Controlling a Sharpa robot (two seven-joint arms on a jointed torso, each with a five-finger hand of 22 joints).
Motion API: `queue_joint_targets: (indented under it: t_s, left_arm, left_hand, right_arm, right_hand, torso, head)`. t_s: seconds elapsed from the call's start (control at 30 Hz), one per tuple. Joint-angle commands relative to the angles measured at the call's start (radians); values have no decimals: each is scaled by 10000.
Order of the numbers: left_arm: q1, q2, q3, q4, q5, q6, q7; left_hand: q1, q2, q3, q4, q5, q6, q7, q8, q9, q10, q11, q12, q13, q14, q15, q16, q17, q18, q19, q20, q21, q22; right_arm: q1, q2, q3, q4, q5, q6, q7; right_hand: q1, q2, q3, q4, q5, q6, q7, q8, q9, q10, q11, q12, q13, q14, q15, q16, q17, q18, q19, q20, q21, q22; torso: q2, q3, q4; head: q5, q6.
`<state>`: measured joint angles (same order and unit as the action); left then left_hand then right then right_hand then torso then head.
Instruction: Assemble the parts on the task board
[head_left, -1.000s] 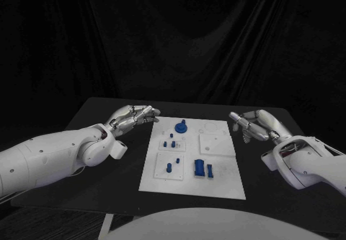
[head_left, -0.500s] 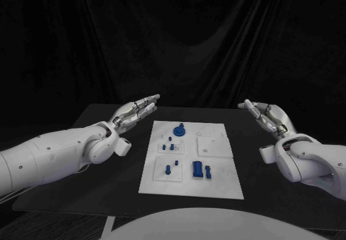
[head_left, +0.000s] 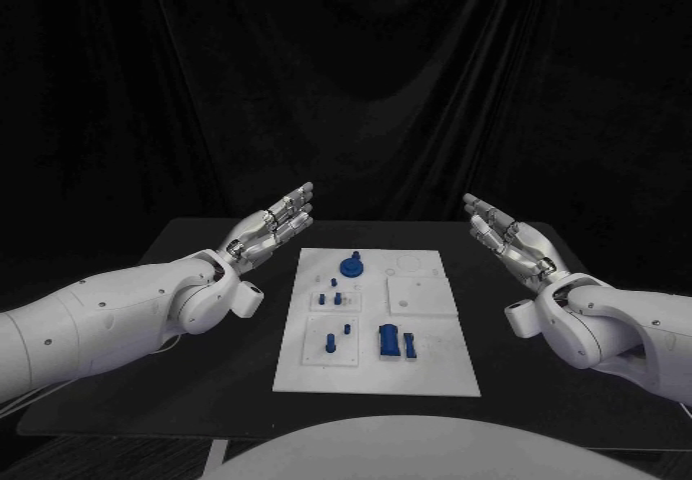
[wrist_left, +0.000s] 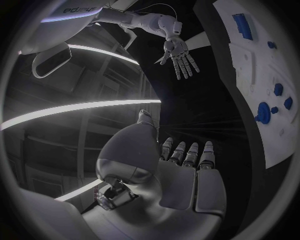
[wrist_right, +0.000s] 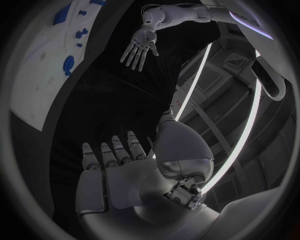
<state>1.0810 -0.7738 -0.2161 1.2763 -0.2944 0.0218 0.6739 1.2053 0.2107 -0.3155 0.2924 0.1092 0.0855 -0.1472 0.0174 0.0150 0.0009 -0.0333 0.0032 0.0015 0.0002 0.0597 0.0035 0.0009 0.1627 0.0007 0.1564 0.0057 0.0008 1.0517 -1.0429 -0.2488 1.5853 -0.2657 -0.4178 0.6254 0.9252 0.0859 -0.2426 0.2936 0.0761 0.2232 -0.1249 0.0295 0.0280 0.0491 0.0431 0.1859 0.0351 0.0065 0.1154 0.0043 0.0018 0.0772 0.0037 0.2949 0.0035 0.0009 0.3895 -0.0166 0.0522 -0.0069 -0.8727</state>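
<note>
On the black bench (head_left: 173, 385) the white task board (head_left: 447, 370) lies in the middle, its near end toward the bench's front edge, with the blue parts (head_left: 392, 338) on its near and left areas and a round blue part (head_left: 351, 266) by its far edge. Compared with a second ago, the left hand (head_left: 268, 228) and right hand (head_left: 505, 238) have uncurled and lifted clear of the board's far corners, and now both are flat, fingers straight, empty. No writing on the board is legible.
</note>
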Motion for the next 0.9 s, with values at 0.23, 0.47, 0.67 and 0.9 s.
queue_joint_targets:
  t_s: [0.23, 0.47, 0.67, 0.9]
  left_arm:
    - [-55, 50, 44, 11, 60, -165, -28]
    - [-93, 33, 360, 447, 490, -1321, -253]
    - [-150, 8, 830, 1097, 1131, -3044, -589]
    - [-228, -26, 1483, 1999, 2020, -5434, -1055]
  left_hand:
    - [-4491, -789, 1155, -1085, -1092, -855, 588, -174, -150, -9, 333, -32, -15, -2, -597, -35, -9, -492, -7, -710, -57, -8]
    - [-6421, -1119, 1647, -1576, -1092, -855, 1472, -174, -150, -9, 333, -32, -15, -2, -597, -35, -9, -770, -7, -1564, -57, -8]
    - [-7603, -1326, 1946, -1875, -1092, -855, 1472, -174, -150, -9, 333, -32, -15, -2, -597, -35, -9, -881, -7, -1564, -57, -8]
    - [-8731, -2107, 2234, -2163, -1092, -855, 1472, -174, -150, -9, 333, -32, -15, -2, -597, -35, -9, -1627, -7, -1564, -57, -8]
  right_arm:
    - [-122, 111, 107, -46, 163, 93, 20]
    - [-89, 916, 868, -80, 961, -1064, -323]
    - [-46, 1938, 1834, -124, 1973, -2531, -759]
    - [-19, 2589, 2449, -152, 2617, -3465, -1037]
  right_hand:
    - [-5871, -859, 1622, -1868, -761, -2232, 1249, -295, -280, -491, -431, -1859, -351, -65, -1154, -43, -18, -772, -37, -1910, -35, -9]
    - [-8377, -859, 2426, -2936, -761, -2232, 1249, -295, -280, -491, -431, -1859, -351, -65, -1154, -43, -18, -772, -37, -2949, -35, -9]
    - [-9252, -859, 2426, -2936, -761, -2232, 1249, -295, -280, -491, -431, -1859, -351, -65, -1154, -43, -18, -772, -37, -2949, -35, -9]
    - [-9252, -859, 2426, -2936, -761, -2232, 1249, -295, -280, -491, -431, -1859, -351, -65, -1154, -43, -18, -772, -37, -2949, -35, -9]
  torso:
    - [7, 12, -28]
    - [343, 46, -136]
    - [846, 96, -297]
    - [1362, 147, -462]
  head:
    - [5, 81]
    - [19, 659]
    - [40, 1522]
    - [61, 2409]
